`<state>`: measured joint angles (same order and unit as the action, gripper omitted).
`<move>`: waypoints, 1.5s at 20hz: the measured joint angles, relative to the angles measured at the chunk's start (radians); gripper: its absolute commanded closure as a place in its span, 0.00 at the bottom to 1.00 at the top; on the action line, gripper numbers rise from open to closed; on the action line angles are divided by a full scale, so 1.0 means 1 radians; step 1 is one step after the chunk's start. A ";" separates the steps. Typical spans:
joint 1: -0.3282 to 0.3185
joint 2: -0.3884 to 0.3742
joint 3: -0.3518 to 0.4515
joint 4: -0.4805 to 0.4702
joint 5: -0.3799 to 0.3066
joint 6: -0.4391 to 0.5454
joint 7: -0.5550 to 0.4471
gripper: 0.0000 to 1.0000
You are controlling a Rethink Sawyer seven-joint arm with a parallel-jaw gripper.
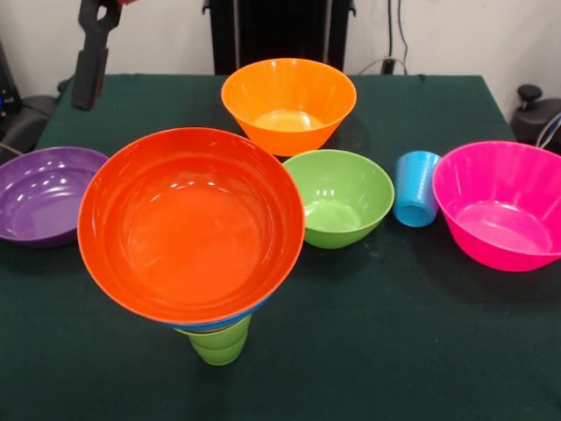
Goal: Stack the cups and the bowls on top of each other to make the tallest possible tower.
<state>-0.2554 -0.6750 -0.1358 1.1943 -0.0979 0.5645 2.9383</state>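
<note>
On the dark green table point(421, 351) we see a tower already standing near the front: a lime green cup point(219, 342) at the bottom, upright with its stepped part showing, a blue bowl point(230, 321) visible only as a thin rim above it, and a large red-orange bowl point(191, 226) nested on top, its mouth tilted toward us. Behind the tower sits a yellow-orange bowl point(289, 103), upright and empty. Just in front of that one, and to the right of the tower, rests a green bowl point(338, 197). A light blue cup point(415, 188) lies on its side between the green bowl and a pink bowl point(501, 203); we cannot tell whether the cup touches either neighbour. A purple bowl point(48, 193) lies at the left edge, its rim passing behind the red-orange bowl. The gripper point(90, 54) hangs at the upper left, well apart from every bowl and cup; it holds nothing, and we cannot tell how far its fingers are spread.
</note>
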 measured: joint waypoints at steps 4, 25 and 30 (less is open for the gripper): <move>0.043 0.001 -0.017 -0.025 0.000 0.008 0.000 0.00; 0.226 -0.033 -0.148 0.112 0.069 -0.093 0.000 0.00; 0.245 -0.054 -0.191 0.191 0.078 -0.124 0.000 0.00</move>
<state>-0.0101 -0.7287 -0.3271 1.3852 -0.0198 0.4409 2.9385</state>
